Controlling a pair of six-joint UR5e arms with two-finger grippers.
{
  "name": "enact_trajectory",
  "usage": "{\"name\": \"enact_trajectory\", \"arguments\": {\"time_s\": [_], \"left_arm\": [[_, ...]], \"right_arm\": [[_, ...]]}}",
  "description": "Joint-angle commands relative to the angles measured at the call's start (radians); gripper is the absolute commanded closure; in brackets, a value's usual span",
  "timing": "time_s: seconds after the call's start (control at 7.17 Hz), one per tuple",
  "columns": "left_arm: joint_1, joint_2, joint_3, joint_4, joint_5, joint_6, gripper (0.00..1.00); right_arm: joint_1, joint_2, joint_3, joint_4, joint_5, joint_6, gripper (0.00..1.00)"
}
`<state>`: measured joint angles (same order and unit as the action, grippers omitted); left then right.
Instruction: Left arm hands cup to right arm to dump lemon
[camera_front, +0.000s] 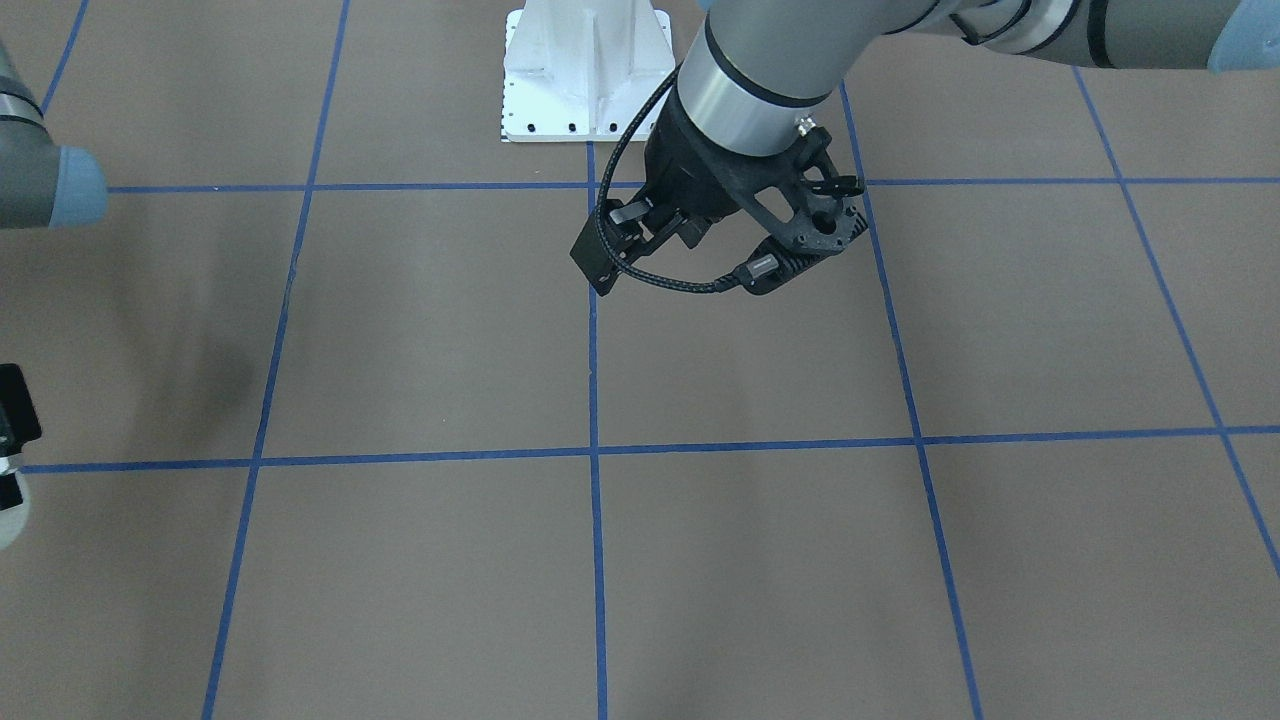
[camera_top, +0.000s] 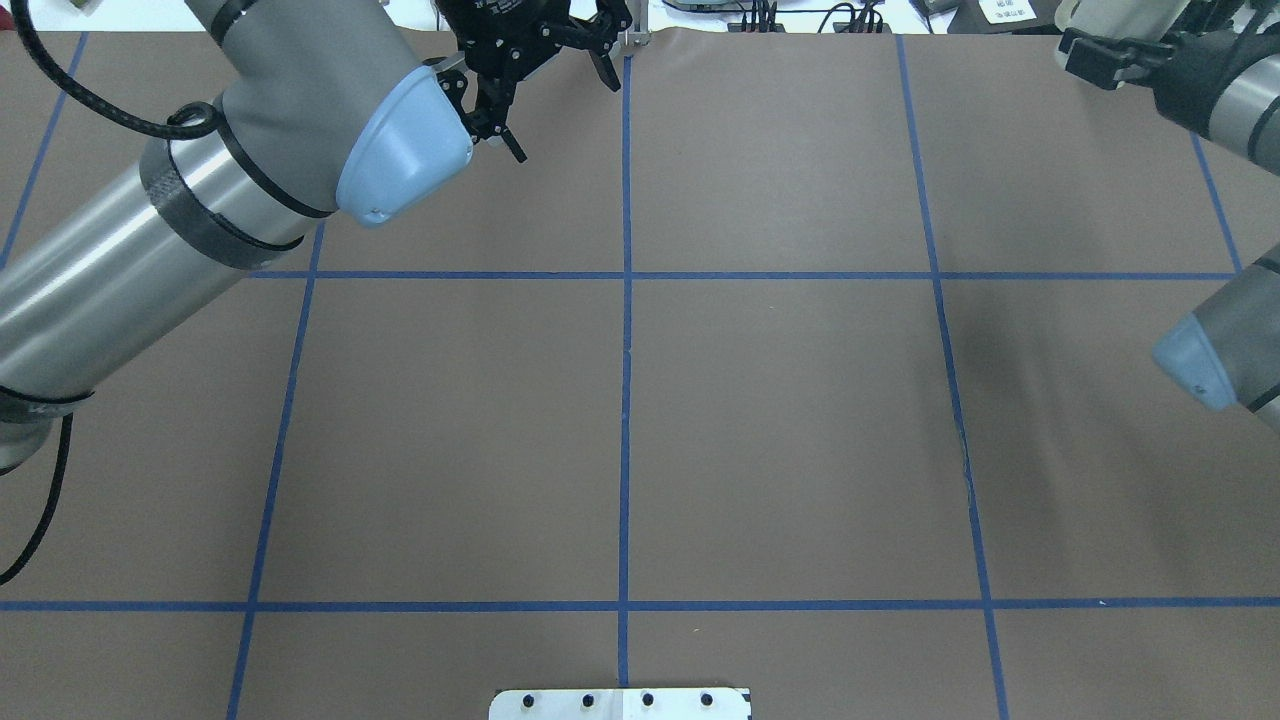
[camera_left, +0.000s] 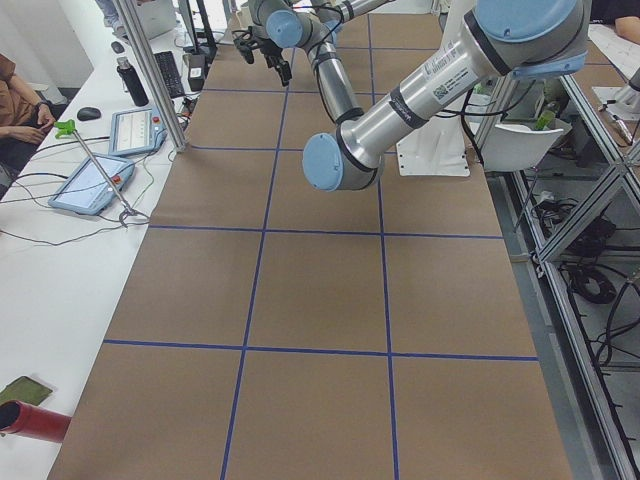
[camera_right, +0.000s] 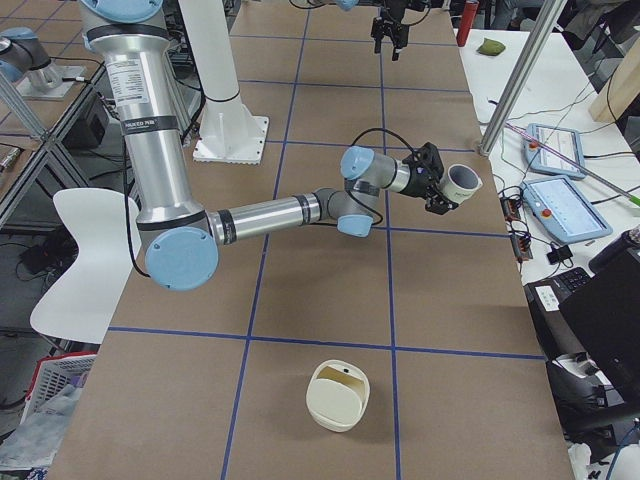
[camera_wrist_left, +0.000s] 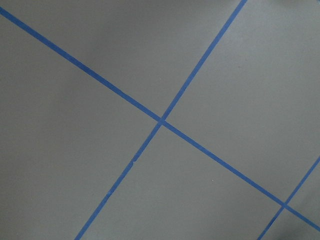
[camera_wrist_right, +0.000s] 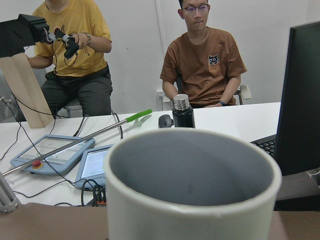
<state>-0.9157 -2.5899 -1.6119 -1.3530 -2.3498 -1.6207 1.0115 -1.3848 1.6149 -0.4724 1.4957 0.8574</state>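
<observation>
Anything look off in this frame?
The cup, held by the right gripper, is roughly upright above the table. The right wrist view shows its grey inside empty. One oddity: no lemon shows in any view, so where it went cannot be told. The left gripper hangs open, empty.

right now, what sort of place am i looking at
Probably a robotics lab recording demos: a left arm and a right arm holding a cup, over a table gridded with blue tape, with people seated at a desk with teach pendants.
</observation>
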Motion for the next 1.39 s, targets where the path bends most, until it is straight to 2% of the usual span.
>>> {"name": "enact_trajectory", "arguments": {"time_s": [0.0,0.14,0.28,0.56,0.84,1.26], "left_arm": [[-0.011,-0.001,-0.003,0.000,0.001,0.001,0.00],[-0.009,-0.004,-0.003,0.000,0.001,0.001,0.00],[-0.009,-0.007,-0.003,-0.002,0.001,0.001,0.00],[-0.003,-0.009,0.001,-0.006,0.013,0.002,0.00],[0.023,-0.015,0.007,-0.008,0.018,0.031,0.00],[0.064,-0.024,0.026,-0.026,0.014,0.109,0.00]], "right_arm": [[-0.188,0.003,0.143,-0.223,-0.189,-0.023,1.00],[-0.290,0.018,0.190,-0.324,-0.307,-0.038,1.00],[-0.342,0.047,0.239,-0.444,-0.351,-0.050,1.00],[-0.437,0.078,0.308,-0.604,-0.460,-0.111,1.00],[-0.513,0.092,0.335,-0.669,-0.543,-0.115,1.00],[-0.565,0.150,0.330,-0.704,-0.548,-0.116,1.00]]}}
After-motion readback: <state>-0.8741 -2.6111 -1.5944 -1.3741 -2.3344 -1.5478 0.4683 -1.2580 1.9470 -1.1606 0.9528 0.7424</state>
